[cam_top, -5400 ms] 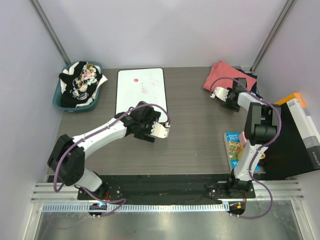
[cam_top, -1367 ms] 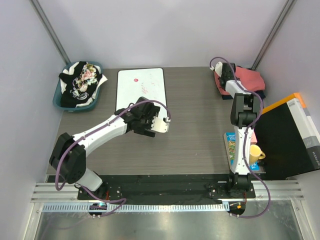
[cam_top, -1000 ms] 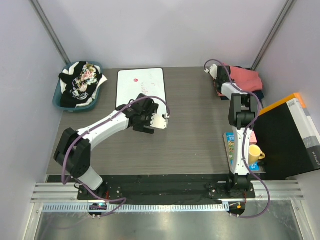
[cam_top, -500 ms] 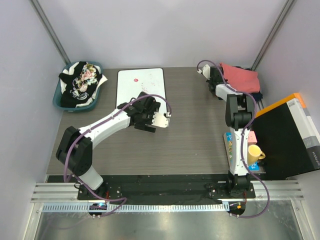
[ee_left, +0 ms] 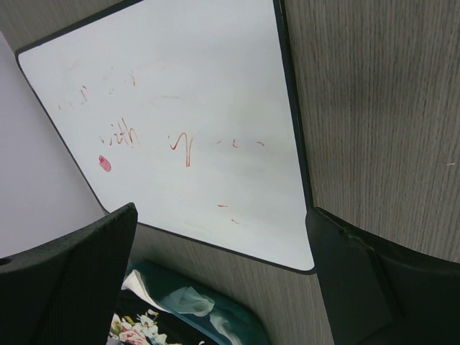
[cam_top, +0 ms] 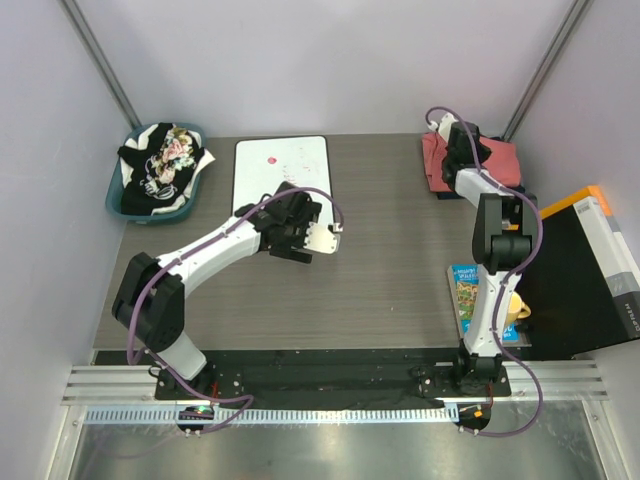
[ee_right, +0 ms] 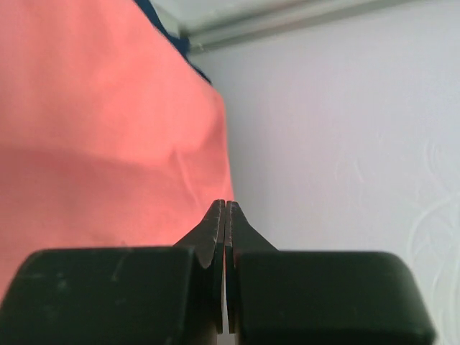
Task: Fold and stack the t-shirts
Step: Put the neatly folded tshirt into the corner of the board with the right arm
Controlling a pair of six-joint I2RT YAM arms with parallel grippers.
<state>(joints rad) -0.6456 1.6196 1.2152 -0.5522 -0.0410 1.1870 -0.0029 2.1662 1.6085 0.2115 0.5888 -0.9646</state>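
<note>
Left fingers (ee_left: 72, 280) apart, right fingers (ee_right: 210, 241) together

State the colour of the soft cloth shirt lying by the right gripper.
Plain salmon-red cloth shirt; the right wrist view shows it best.

Whiteboard (ee_left: 180, 108) carried faint red marker scrawl; only the word "with" was legible, next to a red dot. Print on the book cover (cam_top: 462, 290) and box (cam_top: 612, 265) was too small to read.
</note>
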